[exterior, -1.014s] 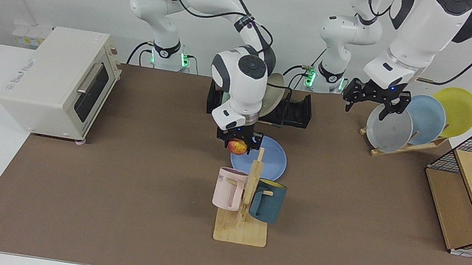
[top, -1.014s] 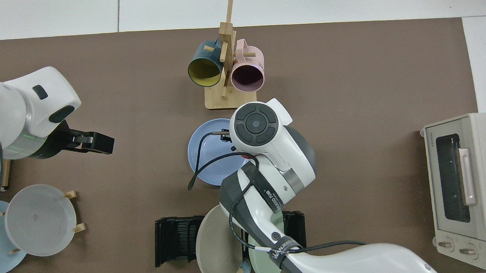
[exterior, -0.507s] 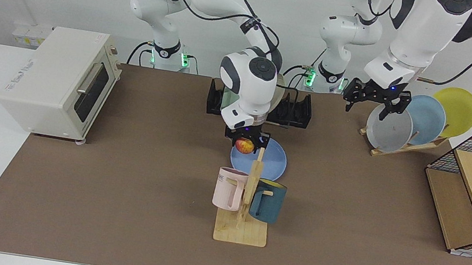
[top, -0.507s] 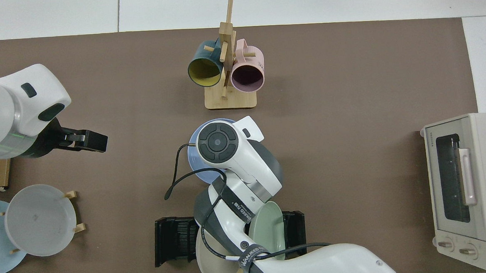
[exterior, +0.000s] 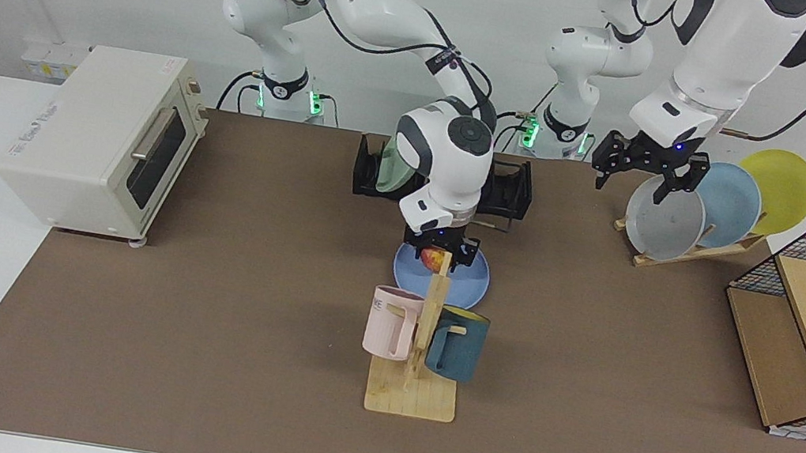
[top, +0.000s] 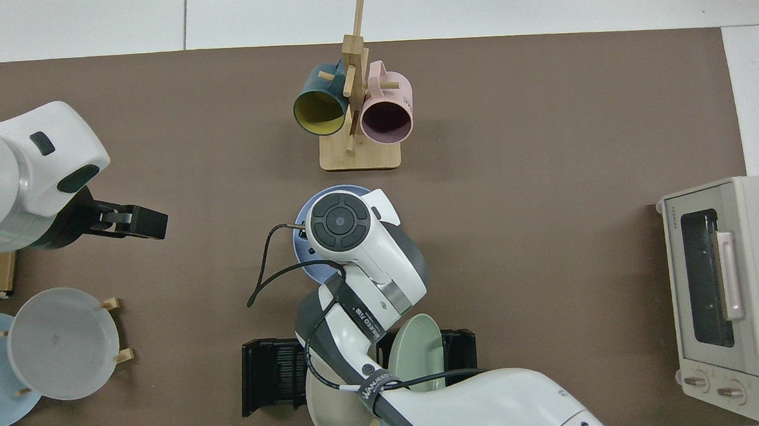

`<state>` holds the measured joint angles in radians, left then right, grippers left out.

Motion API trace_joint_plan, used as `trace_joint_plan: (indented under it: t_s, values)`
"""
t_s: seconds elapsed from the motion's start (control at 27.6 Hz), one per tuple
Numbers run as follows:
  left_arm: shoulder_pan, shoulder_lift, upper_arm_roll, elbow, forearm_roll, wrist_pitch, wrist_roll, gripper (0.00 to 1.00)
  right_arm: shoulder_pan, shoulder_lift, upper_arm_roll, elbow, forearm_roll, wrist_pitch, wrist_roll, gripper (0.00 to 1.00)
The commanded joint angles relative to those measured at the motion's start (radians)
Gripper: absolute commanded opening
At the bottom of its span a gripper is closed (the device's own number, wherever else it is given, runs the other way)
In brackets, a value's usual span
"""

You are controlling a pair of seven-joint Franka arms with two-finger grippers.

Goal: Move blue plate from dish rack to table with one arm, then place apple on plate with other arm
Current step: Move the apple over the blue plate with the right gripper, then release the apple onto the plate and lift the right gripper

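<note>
Right gripper (exterior: 440,258) pinches the small red-and-yellow apple (exterior: 433,259) over the round periwinkle-blue plate (exterior: 471,281) mid-tabletop; next, lower and release. Left gripper (exterior: 645,169) waits, fingers spread.

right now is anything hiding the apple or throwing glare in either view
Facing view: even light, no glare; the apple shows partly, gripped by the right gripper over the blue plate. Top view: the right arm's wrist hides the apple; soft shadows only.

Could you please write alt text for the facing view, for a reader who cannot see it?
The right gripper holds the apple just over the blue plate, which lies flat on the table in front of the dish rack. The left gripper waits near a wooden plate stand.
</note>
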<state>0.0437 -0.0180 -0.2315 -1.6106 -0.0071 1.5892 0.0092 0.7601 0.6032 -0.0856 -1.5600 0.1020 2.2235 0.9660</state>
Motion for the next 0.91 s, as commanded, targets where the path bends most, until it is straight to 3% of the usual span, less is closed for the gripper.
trace_joint_plan:
  t_s: [0.0, 0.36, 0.58, 0.87]
  values:
    - [-0.013, -0.010, 0.017, 0.008, 0.009, -0.026, 0.049, 1.00, 0.010, -0.002, -0.011, 0.003, 0.009, -0.050, 0.030, 1.00]
    - [-0.016, -0.014, 0.032, 0.008, 0.010, -0.037, 0.028, 1.00, -0.025, -0.094, -0.019, 0.014, 0.015, -0.151, 0.020, 1.00]
    - [-0.011, -0.017, 0.034, 0.008, 0.010, -0.037, -0.018, 1.00, -0.108, -0.140, -0.013, 0.029, 0.022, -0.162, 0.002, 1.00]
    - [-0.036, -0.017, 0.093, 0.008, 0.006, -0.035, -0.015, 1.00, -0.223, -0.250, -0.016, -0.024, 0.008, -0.205, -0.340, 1.00]
